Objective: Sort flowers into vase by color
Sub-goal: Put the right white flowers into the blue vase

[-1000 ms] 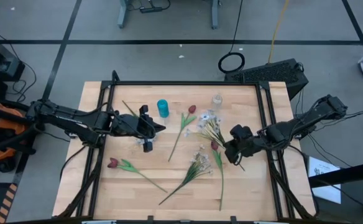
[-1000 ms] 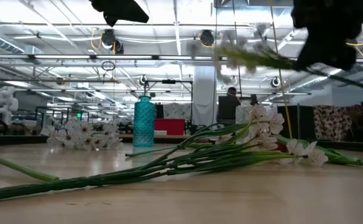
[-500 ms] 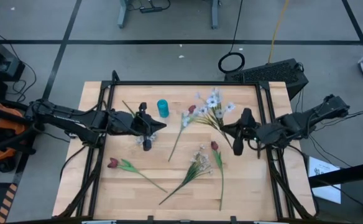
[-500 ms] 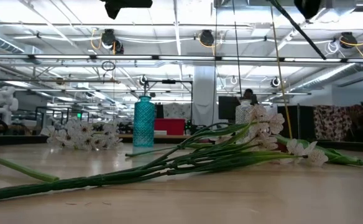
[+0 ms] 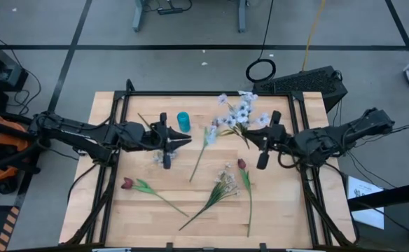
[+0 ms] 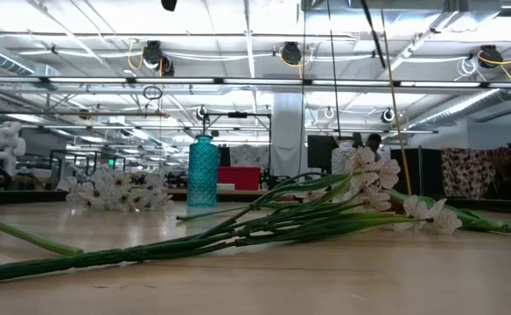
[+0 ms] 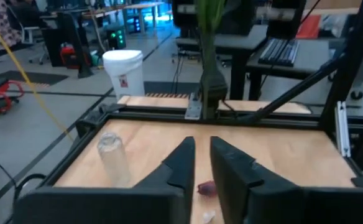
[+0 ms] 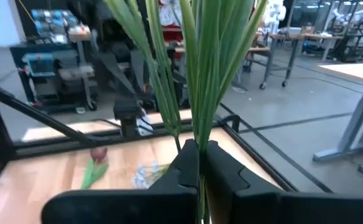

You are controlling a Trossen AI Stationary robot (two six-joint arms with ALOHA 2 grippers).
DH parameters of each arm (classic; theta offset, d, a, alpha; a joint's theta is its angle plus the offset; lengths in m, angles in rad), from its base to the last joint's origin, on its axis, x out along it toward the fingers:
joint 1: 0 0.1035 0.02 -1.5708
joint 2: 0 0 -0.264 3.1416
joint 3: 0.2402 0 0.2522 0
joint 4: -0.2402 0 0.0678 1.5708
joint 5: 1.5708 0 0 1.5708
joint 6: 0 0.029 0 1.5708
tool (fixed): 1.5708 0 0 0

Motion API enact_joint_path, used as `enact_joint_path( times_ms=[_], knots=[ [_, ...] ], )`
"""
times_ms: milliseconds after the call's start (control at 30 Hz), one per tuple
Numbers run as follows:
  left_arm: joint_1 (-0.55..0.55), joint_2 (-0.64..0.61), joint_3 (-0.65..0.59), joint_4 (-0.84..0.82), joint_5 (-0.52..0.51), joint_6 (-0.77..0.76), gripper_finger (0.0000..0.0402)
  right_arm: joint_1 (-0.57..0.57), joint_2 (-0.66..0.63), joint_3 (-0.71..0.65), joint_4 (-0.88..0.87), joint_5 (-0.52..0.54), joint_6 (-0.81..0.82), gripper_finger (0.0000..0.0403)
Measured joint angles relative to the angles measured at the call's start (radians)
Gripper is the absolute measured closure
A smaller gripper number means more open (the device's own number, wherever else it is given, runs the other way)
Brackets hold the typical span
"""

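My right gripper (image 5: 257, 138) is shut on a white-blossom spray (image 5: 238, 112) and holds it above the table's far right part. My left gripper (image 5: 183, 140) hovers near the teal vase (image 5: 183, 121), its fingers (image 7: 184, 165) slightly open with nothing between them. A second white spray (image 5: 224, 180) lies flat mid-table, and a third one (image 6: 115, 188) lies under my left arm. Three red tulips lie flat: one beside the teal vase (image 5: 216, 123), one near the left edge (image 5: 127, 183) and one right of centre (image 5: 241, 164). The clear vase (image 7: 113, 158) stands at the far side. My right gripper pinches the spray's bundled green stems (image 8: 197, 140) between its two fingers. The fingers lie about level and come from the table's right, across the stems. The stems rise out of the hold, and the blossoms lean toward the far edge. The spray is lifted clear of the table.
A black metal frame (image 5: 204, 94) runs along the table's far edge and both sides. The near half of the wooden top holds only the lying stems. In the low view, a long green stem (image 6: 150, 249) crosses the foreground.
My right gripper has risen, rolled and tipped up to level, lifting the white spray off the table. The blossoms have swung from mid-table up toward the far edge. My left gripper has risen a little and tipped up.
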Motion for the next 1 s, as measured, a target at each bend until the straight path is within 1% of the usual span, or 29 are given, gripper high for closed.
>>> enact_joint_path(
  times_ms=[100,200,267,367,500,567,667,733,867,1000],
  knots=[
    [0.0,0.0,0.0,0.001,0.0,-0.001,0.0299,-0.011,0.042,-0.033,0.046,0.001,0.018,0.0402],
    [0.001,0.007,0.0,-0.001,0.0,-0.005,0.0269,-0.016,0.088,-0.071,0.167,-0.001,0.017,0.0402],
    [0.001,0.016,0.0,-0.004,0.001,-0.016,0.0252,-0.016,0.116,-0.082,0.229,-0.001,0.016,0.0402],
    [0.0,0.044,0.0,-0.001,0.021,-0.036,0.0233,-0.016,0.163,-0.091,0.271,-0.022,0.013,0.0402],
    [0.0,0.104,0.0,0.032,0.029,-0.055,0.0215,-0.016,0.218,-0.092,0.341,-0.079,0.001,0.0402],
    [0.0,0.134,0.0,0.065,0.035,-0.055,0.0209,-0.015,0.241,-0.092,0.363,-0.082,-0.014,0.0402],
    [0.0,0.179,0.0,0.132,0.086,-0.056,0.0202,-0.018,0.26,-0.092,0.364,-0.082,-0.023,0.0402],
    [0.001,0.205,0.0,0.18,0.103,-0.056,0.0198,-0.02,0.266,-0.092,0.363,-0.082,-0.03,0.0402],
    [0.01,0.238,0.0,0.254,0.103,-0.058,0.0188,-0.02,0.271,-0.092,0.364,-0.082,-0.031,0.0402],
    [0.027,0.262,0.0,0.3,0.102,-0.083,0.0165,-0.02,0.271,-0.092,0.39,-0.082,-0.046,0.0402]
  ],
)
